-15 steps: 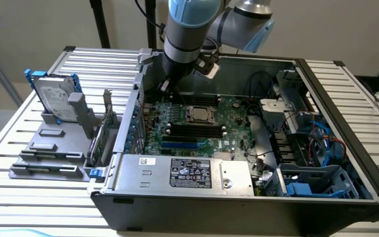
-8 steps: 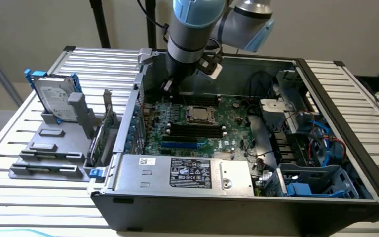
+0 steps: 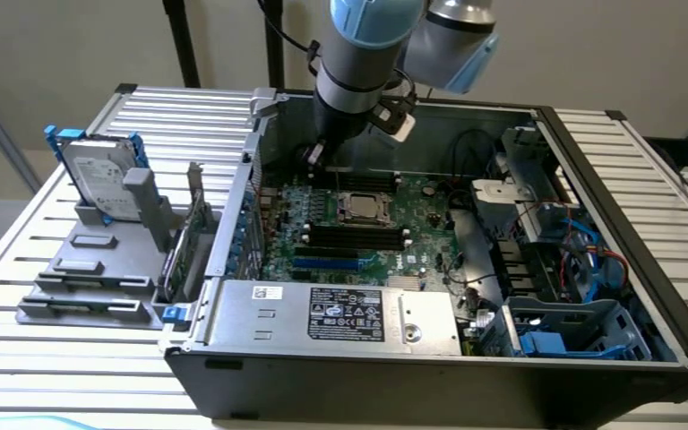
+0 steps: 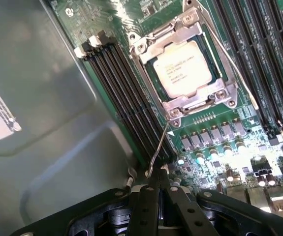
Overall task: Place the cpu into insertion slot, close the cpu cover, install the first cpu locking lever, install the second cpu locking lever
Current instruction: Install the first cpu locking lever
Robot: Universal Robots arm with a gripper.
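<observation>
Fingers (image 4: pixel 146 209) are pressed together with nothing visibly between them, low inside the open computer case (image 3: pixel 440 385) above the green motherboard (image 3: pixel 422 202). The cpu cover (image 4: pixel 195 101) lies flat over the cpu (image 4: pixel 183 69), which is seated in the insertion slot (image 4: pixel 157 83), so the lever work seems to be in hand. One thin locking lever (image 4: pixel 159 150) stands unlatched, its tip just beside the fingertips.

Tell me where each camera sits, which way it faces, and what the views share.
Exterior view: off the arm, raised, looking down into the open black computer case; the grey-and-blue arm enters from above.
Wrist view: on the wrist, looking past the shut black fingers onto the green circuit board.
Shared: the silver-topped square cpu and the board around it.
</observation>
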